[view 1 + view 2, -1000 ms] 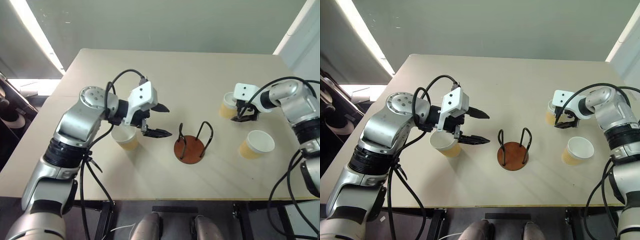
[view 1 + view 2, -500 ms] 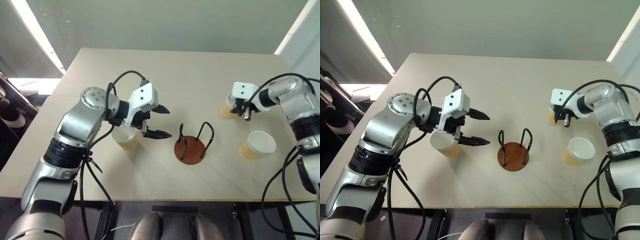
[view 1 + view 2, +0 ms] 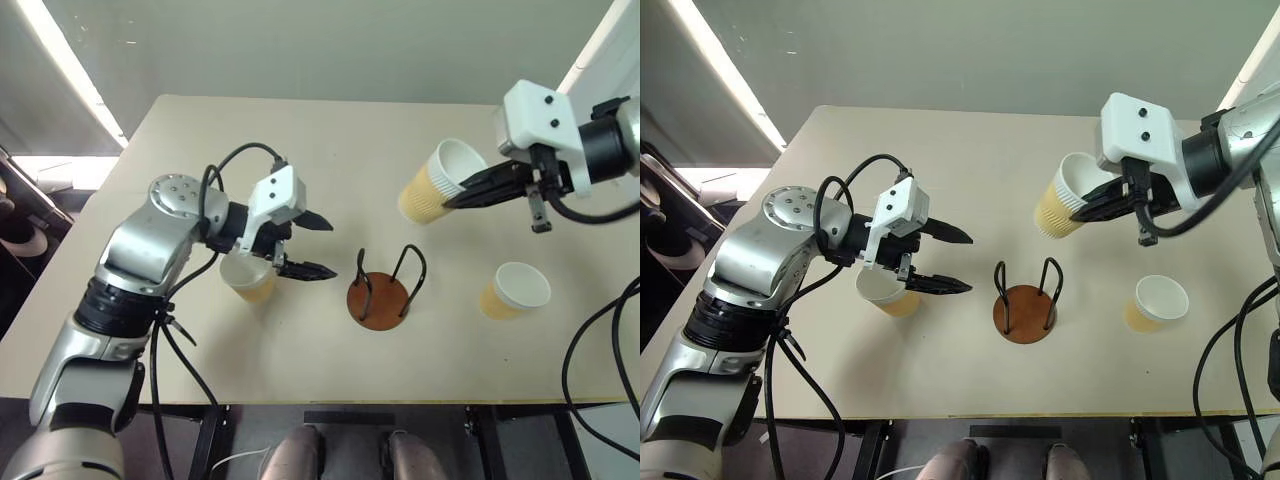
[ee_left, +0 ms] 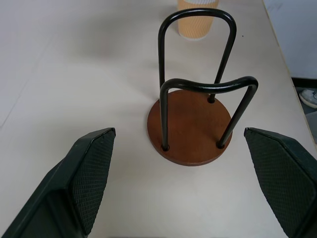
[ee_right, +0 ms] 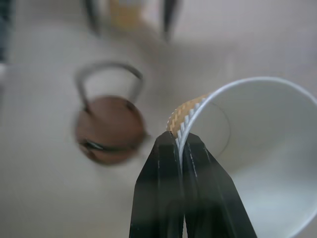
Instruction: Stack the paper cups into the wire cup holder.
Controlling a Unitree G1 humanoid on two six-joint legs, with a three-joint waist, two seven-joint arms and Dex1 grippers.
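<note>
The wire cup holder (image 3: 380, 297), a reddish-brown disc with two black wire loops, stands mid-table. My right gripper (image 3: 452, 201) is shut on the rim of a tan paper cup (image 3: 433, 185), held tilted in the air behind and to the right of the holder; one finger is inside the cup (image 5: 247, 148) and one outside. A second paper cup (image 3: 514, 290) stands upright right of the holder. A third cup (image 3: 248, 278) stands left of it, under my left wrist. My left gripper (image 3: 330, 247) is open and empty, pointing at the holder (image 4: 190, 124) from the left.
The beige table (image 3: 300, 140) has bare room behind the holder and along its front edge. Black cables hang off both arms. A bright light strip runs along the floor at the far left.
My right gripper shut on the far-right cup's rim and lifted it off the table, up and toward the holder. The left arm stayed put.
</note>
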